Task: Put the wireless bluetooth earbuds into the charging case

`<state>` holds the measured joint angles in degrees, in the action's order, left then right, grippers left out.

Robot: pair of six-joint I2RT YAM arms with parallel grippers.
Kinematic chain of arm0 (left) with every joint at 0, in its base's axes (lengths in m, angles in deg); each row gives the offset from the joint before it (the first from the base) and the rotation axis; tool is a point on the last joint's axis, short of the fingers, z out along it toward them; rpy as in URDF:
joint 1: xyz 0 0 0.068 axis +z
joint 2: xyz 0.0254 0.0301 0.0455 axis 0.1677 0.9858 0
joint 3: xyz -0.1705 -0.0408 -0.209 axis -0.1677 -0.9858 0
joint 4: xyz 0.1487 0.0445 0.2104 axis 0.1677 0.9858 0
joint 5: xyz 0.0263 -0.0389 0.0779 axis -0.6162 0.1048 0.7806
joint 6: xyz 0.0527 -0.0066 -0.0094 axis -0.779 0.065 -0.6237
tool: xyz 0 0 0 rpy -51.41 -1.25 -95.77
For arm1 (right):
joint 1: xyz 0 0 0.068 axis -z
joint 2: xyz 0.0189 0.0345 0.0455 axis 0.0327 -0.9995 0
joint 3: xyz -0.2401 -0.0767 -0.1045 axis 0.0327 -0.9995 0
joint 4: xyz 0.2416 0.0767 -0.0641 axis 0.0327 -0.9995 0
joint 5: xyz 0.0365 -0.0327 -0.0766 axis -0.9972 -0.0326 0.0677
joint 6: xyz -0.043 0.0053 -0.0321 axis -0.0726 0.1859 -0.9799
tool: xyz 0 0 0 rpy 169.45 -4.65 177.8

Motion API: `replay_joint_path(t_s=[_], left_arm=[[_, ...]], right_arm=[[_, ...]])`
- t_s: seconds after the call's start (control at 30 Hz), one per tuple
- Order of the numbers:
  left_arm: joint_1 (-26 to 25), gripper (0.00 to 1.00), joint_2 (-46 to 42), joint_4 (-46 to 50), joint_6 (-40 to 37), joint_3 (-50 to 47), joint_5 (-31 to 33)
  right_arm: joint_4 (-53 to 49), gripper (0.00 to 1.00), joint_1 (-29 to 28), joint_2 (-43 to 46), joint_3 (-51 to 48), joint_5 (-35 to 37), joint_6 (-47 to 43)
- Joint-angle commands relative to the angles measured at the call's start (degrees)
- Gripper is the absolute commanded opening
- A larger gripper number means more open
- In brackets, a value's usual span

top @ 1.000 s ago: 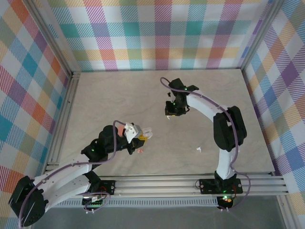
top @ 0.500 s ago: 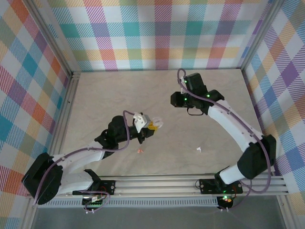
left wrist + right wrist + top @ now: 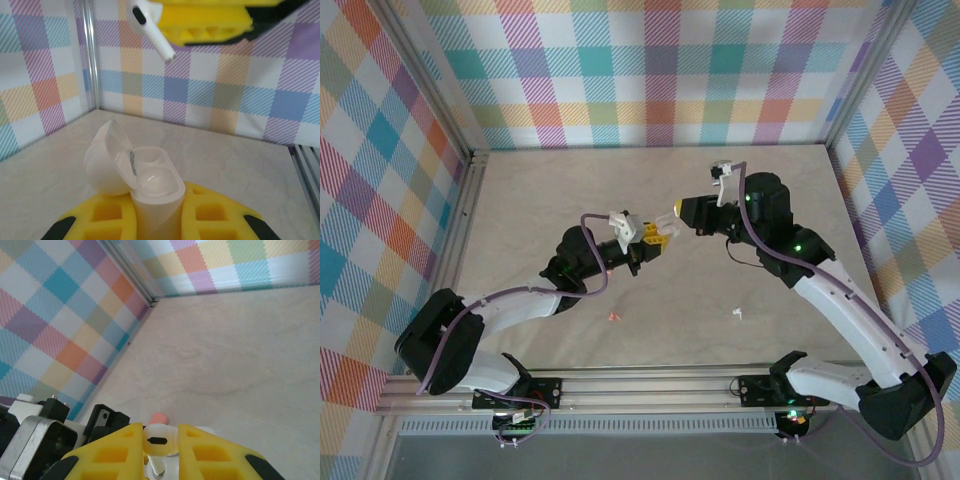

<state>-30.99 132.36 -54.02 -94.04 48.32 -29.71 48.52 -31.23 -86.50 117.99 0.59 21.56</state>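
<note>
Earbud [image 3: 150, 30] in R pincer [image 3: 159, 441], stem tilted toward open case [image 3: 155, 195]

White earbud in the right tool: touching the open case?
Apart. The left wrist view shows the white earbud, held by the right tool, above the open case, with plaid wall visible between its stem tip and the case.

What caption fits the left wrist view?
Open white charging case in the left fingers, white earbud in the right fingers poised above it.
</note>
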Motion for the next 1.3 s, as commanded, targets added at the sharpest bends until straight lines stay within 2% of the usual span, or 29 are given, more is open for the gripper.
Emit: replay_joint_path(t_s=[0.0, 0.17, 0.33, 0.9, 1.27], left_arm=[[-0.3, 0.0, -0.2, -5.6, 1.4, 2.6, -0.6], [-0.6, 0.0, -1.0, -4.0, 1.3, 3.6, -0.8], [-0.8, 0.0, -2.1, -2.9, 1.0, 3.5, -0.8], [-0.8, 0.0, -4.6, 1.5, 1.8, 4.2, 3.0], [-0.8, 0.0, -4.2, 2.1, 2.5, 4.4, 3.3]], right_arm=[[8.4, 0.19, -0.4, 0.8, -2.2, -4.4, 2.2], [14.6, 0.19, -0.4, 0.7, -6.5, -6.2, 5.9], [16.8, 0.19, -0.4, -0.3, -7.1, -7.2, 7.7], [18.1, 0.18, -0.8, 0.1, -9.4, -6.5, 7.5], [16.6, 0.18, -0.8, 0.8, -8.9, -5.8, 6.4]])
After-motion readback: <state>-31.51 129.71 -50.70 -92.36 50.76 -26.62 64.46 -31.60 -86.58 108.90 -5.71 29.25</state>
